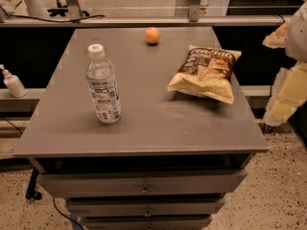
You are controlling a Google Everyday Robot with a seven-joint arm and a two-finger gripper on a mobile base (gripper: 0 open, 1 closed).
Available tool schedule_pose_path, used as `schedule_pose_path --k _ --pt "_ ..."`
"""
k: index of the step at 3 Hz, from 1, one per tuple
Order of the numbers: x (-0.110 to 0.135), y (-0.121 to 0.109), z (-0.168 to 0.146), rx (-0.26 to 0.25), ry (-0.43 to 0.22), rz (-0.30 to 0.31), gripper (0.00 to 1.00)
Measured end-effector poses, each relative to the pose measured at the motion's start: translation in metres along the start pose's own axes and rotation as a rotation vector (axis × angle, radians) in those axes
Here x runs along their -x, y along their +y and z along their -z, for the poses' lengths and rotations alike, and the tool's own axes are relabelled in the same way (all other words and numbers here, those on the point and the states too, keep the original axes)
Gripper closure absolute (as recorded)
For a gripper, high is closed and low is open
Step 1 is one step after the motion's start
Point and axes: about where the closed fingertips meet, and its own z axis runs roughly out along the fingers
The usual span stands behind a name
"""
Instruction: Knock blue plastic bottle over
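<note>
The blue plastic bottle [103,85] stands upright on the left part of the grey table [144,123]. It is clear, with a white cap and a blue-and-white label. My gripper [284,94] shows as cream-coloured parts at the right edge of the view. It is beyond the table's right side and far from the bottle. It touches nothing on the table.
A brown-and-yellow chip bag [207,73] lies on the right part of the table. An orange [152,35] sits near the far edge. A small white pump bottle [13,83] stands on a ledge to the left. Drawers are below the tabletop.
</note>
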Motion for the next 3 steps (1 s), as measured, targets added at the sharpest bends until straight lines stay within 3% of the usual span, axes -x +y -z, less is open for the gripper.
schedule_pose_path --k 1,3 --pt "0.014 0.001 -0.007 0.019 -0.11 -0.018 0.0" --pt "0.092 0.024 -0.029 0.106 -0.492 -0.145 0.0"
